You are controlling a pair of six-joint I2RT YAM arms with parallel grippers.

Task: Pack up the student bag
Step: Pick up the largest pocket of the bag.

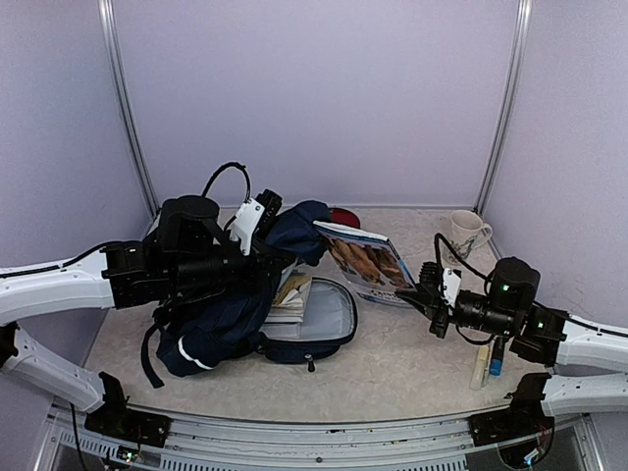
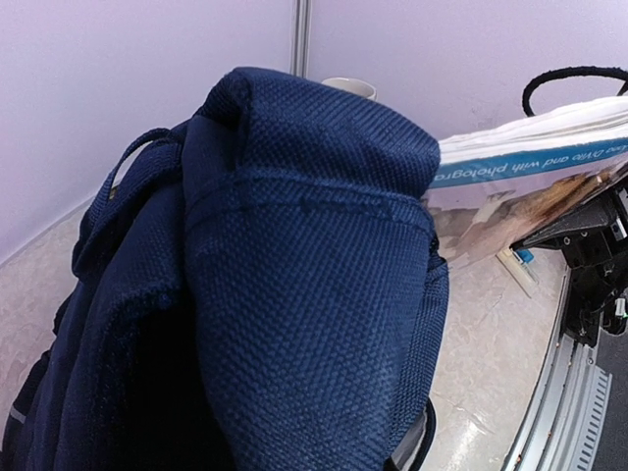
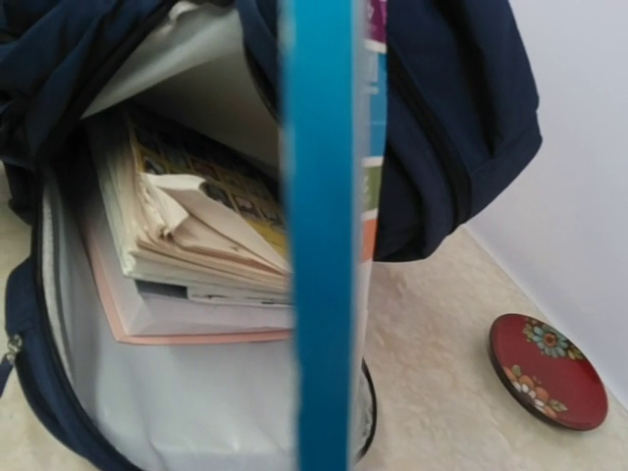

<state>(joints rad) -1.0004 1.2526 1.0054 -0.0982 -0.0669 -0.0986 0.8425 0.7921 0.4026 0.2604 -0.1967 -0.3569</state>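
Observation:
The student bag (image 1: 226,319) is a navy backpack lying open at mid-left, its pale lining (image 1: 329,314) showing. My left gripper (image 1: 257,228) is shut on the bag's upper flap and holds it raised. In the left wrist view navy fabric (image 2: 314,275) hides the fingers. My right gripper (image 1: 417,292) is shut on a blue-spined book (image 1: 368,260), whose far end reaches the bag's mouth. In the right wrist view the book's spine (image 3: 319,235) stands upright in front of the opening. Other books (image 3: 196,245) lie stacked inside the bag.
A white mug (image 1: 467,234) stands at the back right. A red patterned dish (image 3: 548,371) lies behind the bag, by the back wall (image 1: 343,215). A pen-like item (image 1: 486,365) lies at the near right, beside my right arm.

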